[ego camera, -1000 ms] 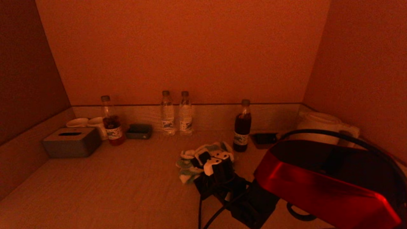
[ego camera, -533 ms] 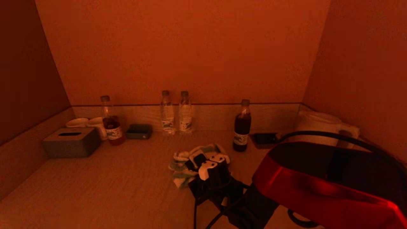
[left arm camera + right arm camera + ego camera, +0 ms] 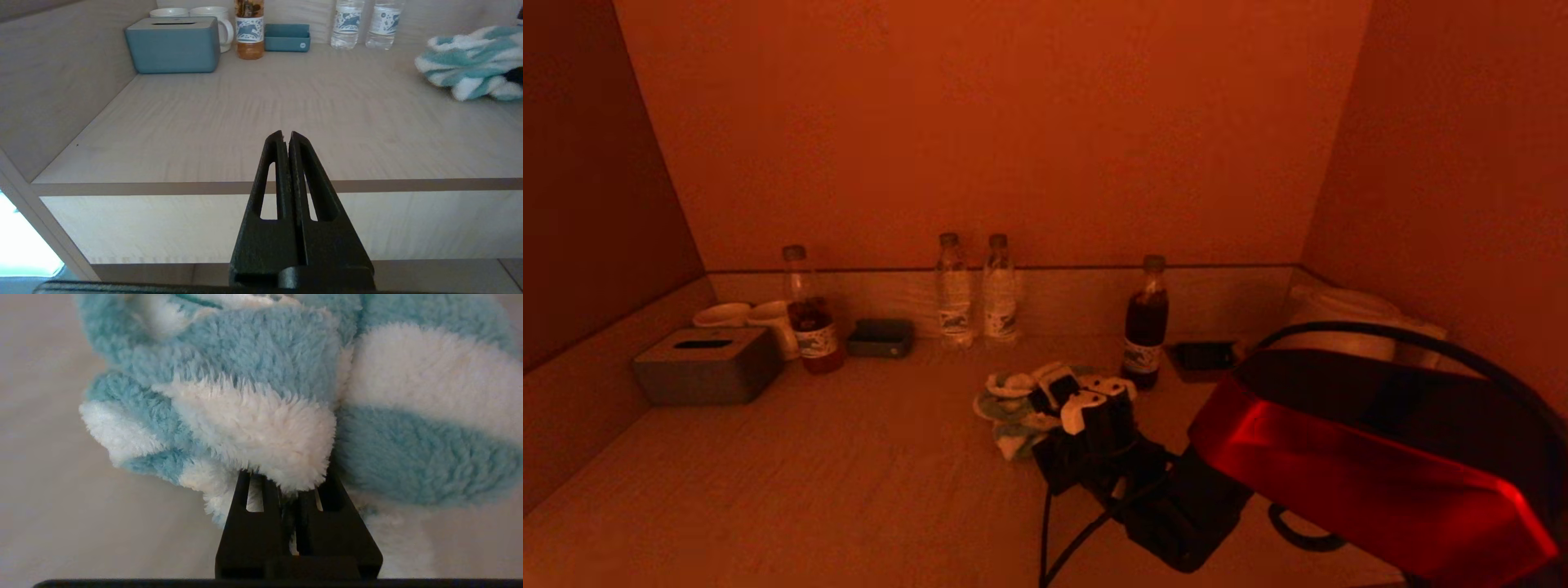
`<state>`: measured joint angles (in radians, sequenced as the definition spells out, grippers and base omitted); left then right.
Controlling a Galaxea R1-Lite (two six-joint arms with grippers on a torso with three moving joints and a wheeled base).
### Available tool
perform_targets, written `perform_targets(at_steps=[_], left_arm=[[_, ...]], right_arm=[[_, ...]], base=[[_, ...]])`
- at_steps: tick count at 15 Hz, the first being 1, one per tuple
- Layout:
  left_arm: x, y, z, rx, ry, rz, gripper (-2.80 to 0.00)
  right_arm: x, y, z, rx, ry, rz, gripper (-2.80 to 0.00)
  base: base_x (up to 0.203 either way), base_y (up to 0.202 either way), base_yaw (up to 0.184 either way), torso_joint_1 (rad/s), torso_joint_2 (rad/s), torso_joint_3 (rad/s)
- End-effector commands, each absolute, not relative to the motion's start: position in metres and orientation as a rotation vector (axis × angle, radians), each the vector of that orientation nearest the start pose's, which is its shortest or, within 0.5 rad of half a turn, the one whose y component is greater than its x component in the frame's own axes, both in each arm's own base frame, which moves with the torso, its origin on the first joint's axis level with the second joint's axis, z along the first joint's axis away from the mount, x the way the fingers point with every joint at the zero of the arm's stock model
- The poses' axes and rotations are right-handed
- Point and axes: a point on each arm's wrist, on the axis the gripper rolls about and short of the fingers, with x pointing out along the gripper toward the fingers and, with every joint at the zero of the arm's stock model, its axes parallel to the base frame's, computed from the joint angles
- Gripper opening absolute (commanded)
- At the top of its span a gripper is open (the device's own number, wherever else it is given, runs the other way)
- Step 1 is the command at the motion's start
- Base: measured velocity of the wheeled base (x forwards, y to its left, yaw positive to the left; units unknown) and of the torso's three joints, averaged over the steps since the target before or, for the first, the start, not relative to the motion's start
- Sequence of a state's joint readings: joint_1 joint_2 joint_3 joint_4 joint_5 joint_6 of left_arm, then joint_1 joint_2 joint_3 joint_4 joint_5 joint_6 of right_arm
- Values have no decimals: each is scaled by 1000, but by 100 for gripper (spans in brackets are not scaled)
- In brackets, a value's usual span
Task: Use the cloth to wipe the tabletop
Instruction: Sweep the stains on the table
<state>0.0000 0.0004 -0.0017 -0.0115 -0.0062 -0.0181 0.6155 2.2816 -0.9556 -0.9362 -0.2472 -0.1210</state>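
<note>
- The right pincer (image 3: 292,522) is closed tightly on a fold of the cloth (image 3: 261,400), which is pinched between the two black fingers and pressed onto the table (image 3: 833,474).
- In the head view the right pincer (image 3: 1058,400) and cloth (image 3: 1013,408) are seen near the table's middle, at about 8 o'clock from the dark bottle (image 3: 1145,322) and close to it.
- The left pincer (image 3: 286,136) is held off the table's front edge with its fingers pressed together and nothing between them.
- The cloth is fluffy fleece in teal and white stripes, bunched into soft lobes; the table (image 3: 245,106) is pale, flat wood grain.
- Compared with half a second ago, the cloth and right pincer are shifted toward 2 o'clock, closer to the dark bottle.
</note>
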Motion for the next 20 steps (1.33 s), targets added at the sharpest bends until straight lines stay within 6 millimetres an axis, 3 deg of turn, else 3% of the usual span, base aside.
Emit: perform_targets(at_steps=[1,3,5,10,17,20], left_arm=[[-23,0,77,-18,-14,-6,-280],[-23,0,77,-18,-14,-6,-280],[-23,0,77,-18,-14,-7,-280],[-23,0,77,-18,-14,-6,-280],[-23,0,77,-18,-14,-6,-280],[-23,0,77,-18,-14,-6,-280]], right_arm=[[338,226,36,-281,334,372,-280],[341,223,35,-280,335,363,-280],[354,206,36,-269,336,309,-280],[358,202,37,-269,339,298,-280],[337,221,39,-276,342,362,-280],[337,221,39,-276,342,362,-280]], base=[[0,0,0,0,0,0],[0,0,0,0,0,0],[0,0,0,0,0,0],[0,0,0,0,0,0],[0,0,0,0,0,0],[0,0,0,0,0,0]])
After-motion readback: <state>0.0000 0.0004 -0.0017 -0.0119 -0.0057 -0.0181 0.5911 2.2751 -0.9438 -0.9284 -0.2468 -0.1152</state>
